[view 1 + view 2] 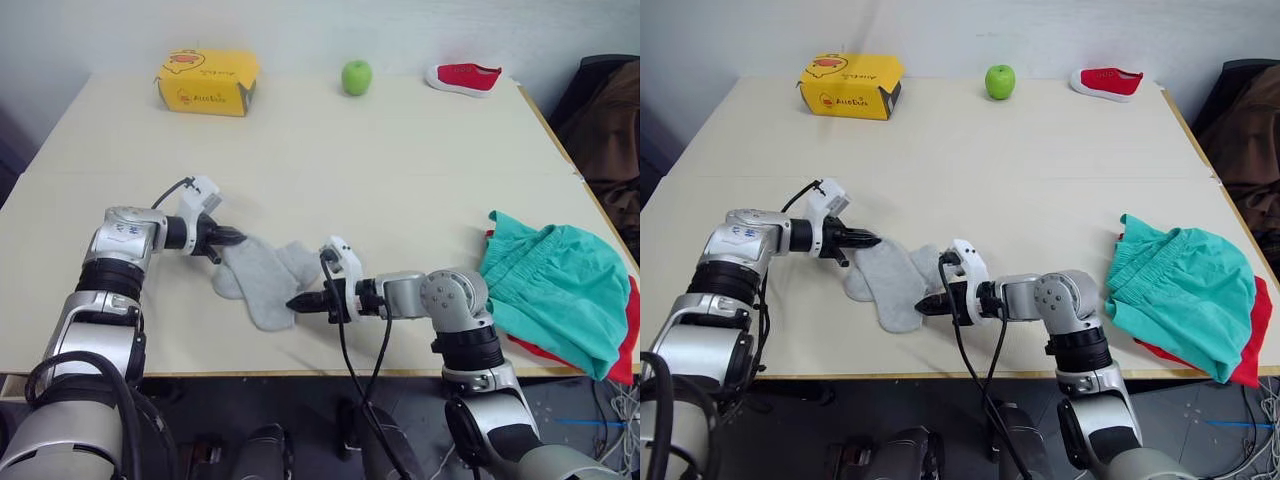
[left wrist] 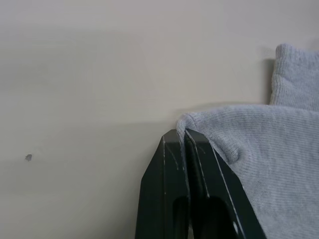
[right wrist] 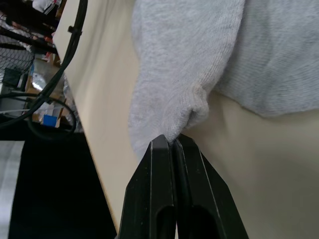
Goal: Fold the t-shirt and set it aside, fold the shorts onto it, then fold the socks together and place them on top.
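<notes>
Pale and cream-coloured, the counter runs back to a white wall, with dark clothing hanging past its right edge. Along the far edge stand three things, well apart: one yellow box on the left, one green apple in the middle and one small red shoe on the right.

Near the front edge lie the socks, two of them, light grey, overlapping each other. The left gripper reaches in from the left, its jaws together and clamped on the upper left corner of the socks; the left wrist view shows a pinch of grey knit caught between the black tips. The right gripper comes in from the right, low over the counter, its jaws likewise closed on the sock edge nearest the front of the counter, as the right wrist view shows.

At the right edge, well apart from the socks, lies one pair of teal-green shorts, rumpled and folded over, resting on top of the one red t-shirt, of which only a strip shows beneath and to the right. Nothing lies between the socks and this pile.
</notes>
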Robot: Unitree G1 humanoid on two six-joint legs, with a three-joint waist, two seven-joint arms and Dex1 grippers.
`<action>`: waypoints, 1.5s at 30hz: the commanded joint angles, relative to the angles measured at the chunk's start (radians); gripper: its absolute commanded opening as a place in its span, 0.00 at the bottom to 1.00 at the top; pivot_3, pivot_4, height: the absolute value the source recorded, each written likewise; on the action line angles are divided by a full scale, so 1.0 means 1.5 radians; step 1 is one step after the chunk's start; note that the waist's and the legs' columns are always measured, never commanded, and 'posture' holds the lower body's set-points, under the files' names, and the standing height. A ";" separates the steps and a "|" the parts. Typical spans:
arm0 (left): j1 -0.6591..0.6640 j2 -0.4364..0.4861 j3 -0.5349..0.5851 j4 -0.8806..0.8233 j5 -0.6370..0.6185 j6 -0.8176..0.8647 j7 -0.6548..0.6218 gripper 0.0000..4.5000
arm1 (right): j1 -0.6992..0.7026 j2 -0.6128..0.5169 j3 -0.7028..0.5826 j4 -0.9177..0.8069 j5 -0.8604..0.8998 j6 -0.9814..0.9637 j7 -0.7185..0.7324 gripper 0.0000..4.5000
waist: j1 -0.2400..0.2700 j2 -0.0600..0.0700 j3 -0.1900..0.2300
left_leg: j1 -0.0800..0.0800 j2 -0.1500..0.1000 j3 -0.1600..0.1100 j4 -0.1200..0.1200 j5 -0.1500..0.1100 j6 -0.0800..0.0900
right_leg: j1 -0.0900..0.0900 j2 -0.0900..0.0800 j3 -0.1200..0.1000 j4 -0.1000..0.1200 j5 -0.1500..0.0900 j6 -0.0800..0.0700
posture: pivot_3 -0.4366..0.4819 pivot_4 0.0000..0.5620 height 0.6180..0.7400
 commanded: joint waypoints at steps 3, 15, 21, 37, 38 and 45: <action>0.040 0.038 0.042 -0.153 -0.038 0.085 0.000 0.01 | -0.028 -0.005 -0.035 -0.046 0.039 0.052 0.025 0.01 | -0.001 0.000 0.000 | 0.000 0.000 0.000 0.000 0.000 0.000 | 0.000 0.000 0.000 0.000 0.000 0.000 | 0.48 0.27 1.00; 0.227 0.071 0.201 -0.566 -0.181 0.390 0.114 0.01 | -0.192 -0.175 0.056 0.051 0.011 0.003 0.226 0.01 | 0.000 0.000 0.000 | 0.001 0.000 -0.001 0.000 0.000 0.000 | 0.001 0.000 0.000 0.000 0.000 0.000 | 0.48 0.27 1.00; 0.347 -0.010 0.290 -0.752 -0.206 0.505 0.256 0.01 | -0.279 -0.209 0.212 0.236 -0.130 -0.188 0.391 0.01 | -0.001 0.000 0.000 | 0.001 0.000 0.000 0.000 0.000 0.000 | 0.001 0.000 0.001 0.000 0.000 0.000 | 0.48 0.27 1.00; 0.453 -0.231 0.391 -0.933 -0.213 0.536 0.498 0.01 | -0.409 -0.104 0.228 0.571 -0.332 -0.428 0.530 0.01 | -0.001 0.000 0.000 | 0.001 0.000 -0.001 0.000 0.000 -0.002 | 0.001 0.000 0.000 0.000 0.000 0.000 | 0.48 0.27 1.00; 0.459 -0.236 0.388 -0.933 -0.211 0.529 0.504 0.01 | -0.412 -0.097 0.226 0.587 -0.342 -0.444 0.526 0.01 | 0.000 0.000 0.000 | 0.001 0.000 -0.001 0.000 0.000 -0.002 | 0.001 0.000 0.000 0.000 0.000 0.000 | 0.48 0.27 1.00; 0.479 -0.242 0.378 -0.906 -0.204 0.489 0.536 0.01 | -0.414 -0.063 0.192 0.646 -0.390 -0.496 0.506 0.01 | 0.000 0.000 0.000 | 0.002 0.000 -0.001 0.000 0.000 -0.002 | 0.002 0.000 0.000 0.000 0.000 0.000 | 0.48 0.27 1.00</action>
